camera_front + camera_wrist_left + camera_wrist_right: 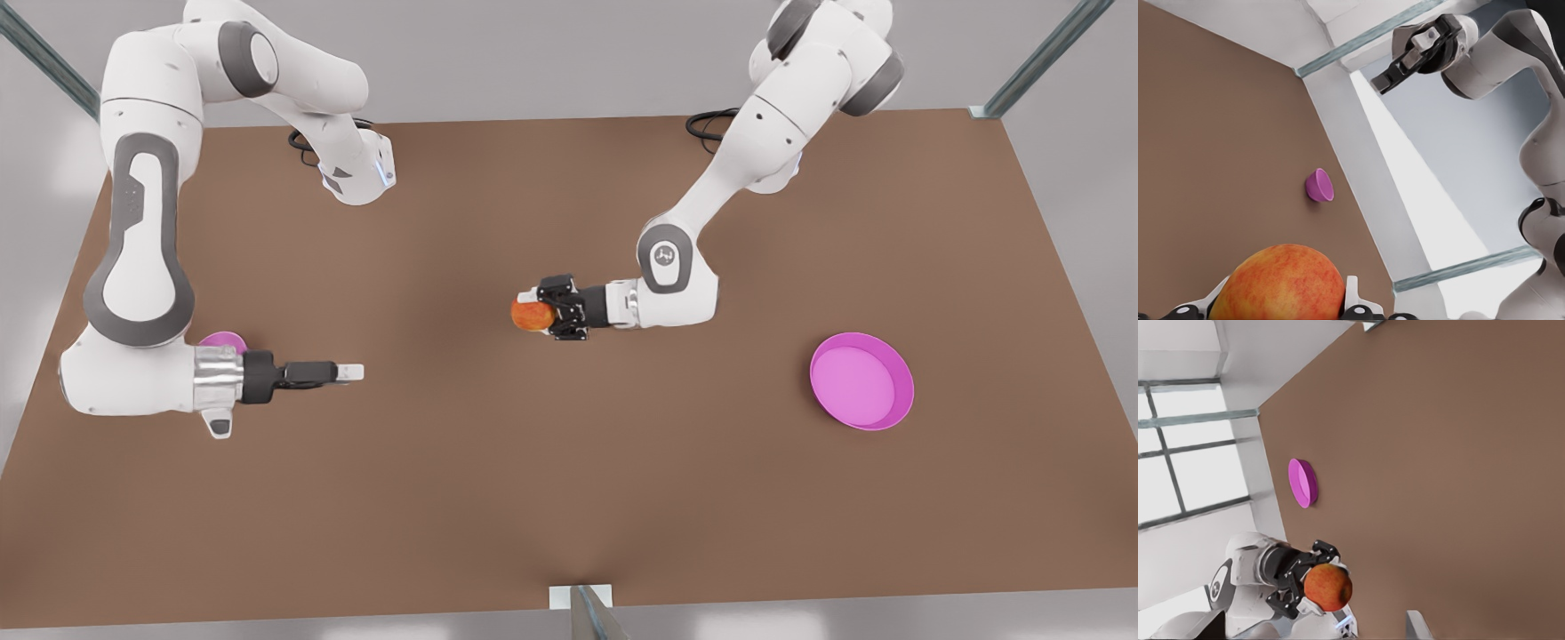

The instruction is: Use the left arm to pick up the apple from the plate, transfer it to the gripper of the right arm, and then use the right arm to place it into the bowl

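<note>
The table (569, 498) is brown, and nothing lies along its near edge. A little farther in, toward the edge at the front view's left, the right gripper (351, 372) hangs above the table. It points sideways toward the middle, and its white fingertips (352, 372) stand wide apart with nothing between them. This arm is waiting, turned that way so it can take the apple. The small bowl (222, 340) sits on the table just behind its wrist, mostly hidden, so the drop at the end should be a short trip. Over by the edge at the front view's right sits the wide pink plate (861, 380), and nothing lies on it. Farther in, near the middle of the table, the left gripper (544, 316) holds the apple (532, 315) up in the air. Its fingers are closed on the apple's two sides, and the front half sticks out toward the other arm. I think it is held that way so the other fingers have a bare part to grab. The two grippers are well apart, so the pass is not done yet.
</note>
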Motion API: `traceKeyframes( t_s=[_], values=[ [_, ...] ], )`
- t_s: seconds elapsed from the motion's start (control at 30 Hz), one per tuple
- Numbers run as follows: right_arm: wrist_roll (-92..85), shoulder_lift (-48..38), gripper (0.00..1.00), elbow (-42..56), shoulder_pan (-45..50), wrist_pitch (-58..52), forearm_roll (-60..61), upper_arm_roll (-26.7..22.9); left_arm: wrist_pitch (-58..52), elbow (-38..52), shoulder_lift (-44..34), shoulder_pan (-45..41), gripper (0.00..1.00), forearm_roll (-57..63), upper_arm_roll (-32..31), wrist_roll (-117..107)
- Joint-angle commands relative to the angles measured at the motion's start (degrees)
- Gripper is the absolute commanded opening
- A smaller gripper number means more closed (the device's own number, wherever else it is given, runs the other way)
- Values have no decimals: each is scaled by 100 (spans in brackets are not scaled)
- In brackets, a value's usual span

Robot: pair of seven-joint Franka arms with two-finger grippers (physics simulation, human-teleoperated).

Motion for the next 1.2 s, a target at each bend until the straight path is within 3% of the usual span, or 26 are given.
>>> traceKeyframes(
  t_s=[0.0,0.07,0.17,0.33,0.43,0.73,1.17],
  values=[
    [-2415,6,100,-516,-214,80,788,21,93,336,331,-42,64,-599,-109,5621],
    [-3840,6,100,-1176,-258,159,1325,12,93,512,542,-51,64,-616,-215,5937],
    [-4385,-90,100,-1492,-241,168,1334,21,93,880,902,-42,64,-625,-417,6421],
    [-5000,-547,100,-2398,-232,511,1430,276,75,2313,2212,-121,64,-599,-435,7247],
    [-5167,-521,100,-2433,-206,669,1589,293,84,2999,2687,-253,64,-599,-435,7256],
    [-5334,349,100,-1853,5,1399,2599,284,75,3210,2827,-350,64,-599,-452,7274],
    [-5774,789,100,-1739,787,2145,3126,284,110,3702,3100,-561,64,-599,-461,7265]
  ],
)
